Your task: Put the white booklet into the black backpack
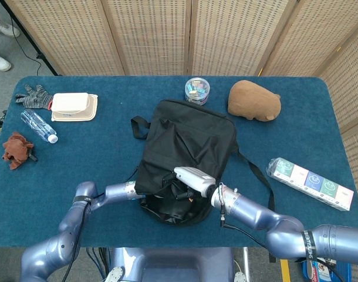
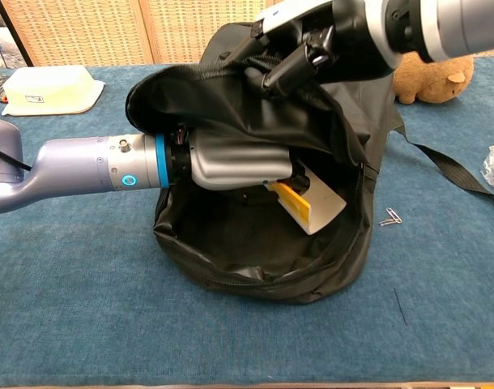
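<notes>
Both arms are glossy blue-grey metal tubes. The left hand (image 2: 239, 160) has a silvery-white shell behind a bright blue wrist ring with a small round button. The right hand (image 2: 316, 40) pairs white casing with black fingers (image 2: 291, 65); a black band circles its forearm at lower right.

From the head view, the robot's left hand is wholly hidden inside the black fabric backpack (image 1: 185, 138). In the chest view only a corner of the white booklet with a yellow edge (image 2: 316, 209) shows past that white-backed left hand (image 2: 235, 158), whose fingers are buried in the bag's shadow. The brown plush animal (image 2: 432, 71) sits partly behind the right arm, and the label on the cream plastic lidded box (image 2: 48, 87) is too small to read.
</notes>
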You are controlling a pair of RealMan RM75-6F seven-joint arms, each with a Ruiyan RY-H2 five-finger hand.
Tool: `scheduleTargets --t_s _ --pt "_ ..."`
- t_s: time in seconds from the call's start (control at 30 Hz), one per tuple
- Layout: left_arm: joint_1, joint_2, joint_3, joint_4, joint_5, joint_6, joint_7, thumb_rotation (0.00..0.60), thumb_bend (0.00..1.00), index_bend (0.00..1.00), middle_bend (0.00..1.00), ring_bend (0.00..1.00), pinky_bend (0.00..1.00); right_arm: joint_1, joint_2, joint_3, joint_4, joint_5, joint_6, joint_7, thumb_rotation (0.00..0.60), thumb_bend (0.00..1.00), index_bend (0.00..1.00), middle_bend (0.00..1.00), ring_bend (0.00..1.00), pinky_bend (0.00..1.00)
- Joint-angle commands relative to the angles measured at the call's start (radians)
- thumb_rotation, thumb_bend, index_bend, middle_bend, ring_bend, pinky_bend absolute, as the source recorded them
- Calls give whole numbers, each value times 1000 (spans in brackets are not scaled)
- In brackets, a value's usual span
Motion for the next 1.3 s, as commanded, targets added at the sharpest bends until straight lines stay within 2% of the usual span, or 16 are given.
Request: scheduleTargets --t_s 0.03,0.17,0.3,0.37,0.47,0.63,1.0,1.3 --pt "3 -1 -9 1 -12 -5 7 600 503 688 469 378 562 4 -18 -9 26 2 3 4 600 911 573 593 493 663" --pt "11 5 -10 -6 -17 3 4 600 493 421 227 228 480 11 -31 -9 53 10 8 14 600 912 574 594 494 663" --pt "19 16 -14 -17 -26 32 -31 600 422 278 162 187 471 20 -35 -12 74 18 14 12 600 912 573 594 493 663" --pt "24 22 -17 -22 -30 51 -58 600 337 238 149 178 470 26 -37 -15 85 27 18 10 600 912 573 594 494 663" --pt "30 34 -18 -30 -33 85 -92 600 238 225 140 167 460 34 -39 -19 103 40 26 5 600 912 574 594 494 663" --pt "45 55 -13 -38 -30 144 -137 600 140 215 128 153 455 45 -43 -25 128 67 42 -3 600 912 574 594 494 663" --pt "132 124 -28 -74 -45 393 -268 600 133 214 123 141 452 77 -46 -41 170 142 68 -28 600 912 573 594 493 663" --pt "193 185 -39 -101 -53 534 -340 600 133 219 123 141 451 96 -68 -74 215 200 79 -55 600 911 574 594 494 663"
